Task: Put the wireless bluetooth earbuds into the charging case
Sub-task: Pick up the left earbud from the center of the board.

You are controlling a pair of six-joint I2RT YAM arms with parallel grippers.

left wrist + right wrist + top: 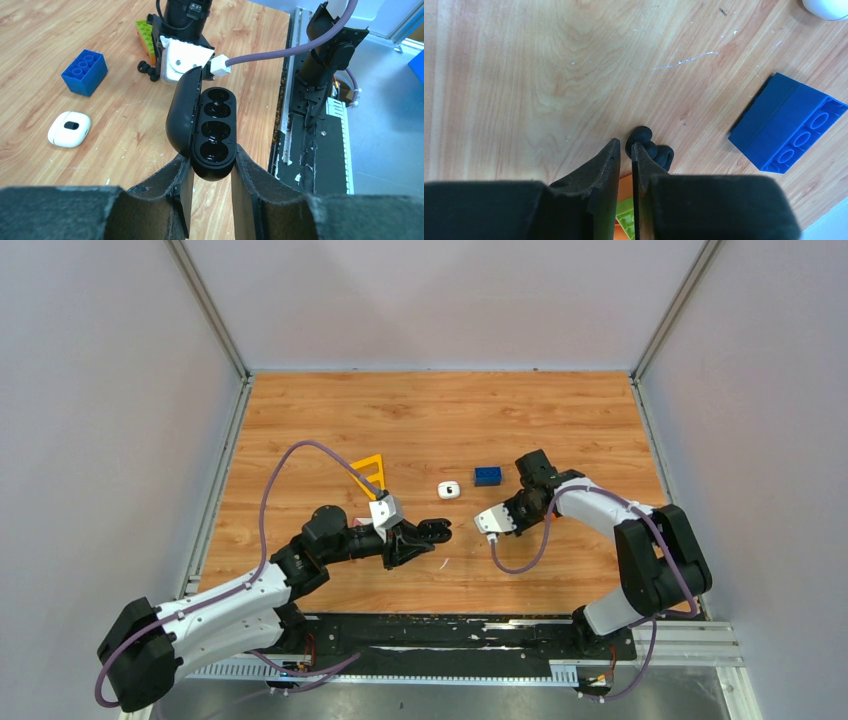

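Observation:
My left gripper (212, 160) is shut on a black oval charging case (212, 125) and holds it above the table with its hinged lid open. Its dark recesses are empty. In the top view the gripper (432, 533) and the case (441, 531) are near the centre. Two small black earbuds (651, 149) lie together on the wood, touching the tip of my right gripper (625, 146), which is slightly open and empty. They also show in the left wrist view (145, 67). A small white rounded-square case (69, 129) lies closed on the table (448, 490). No white earbuds are in view.
A blue brick (488, 476) lies between the white case and my right gripper (528, 480); it also shows in the right wrist view (791, 130). Green and orange bricks (145, 32) sit under the right wrist. A yellow triangle (370, 470) lies behind the left arm.

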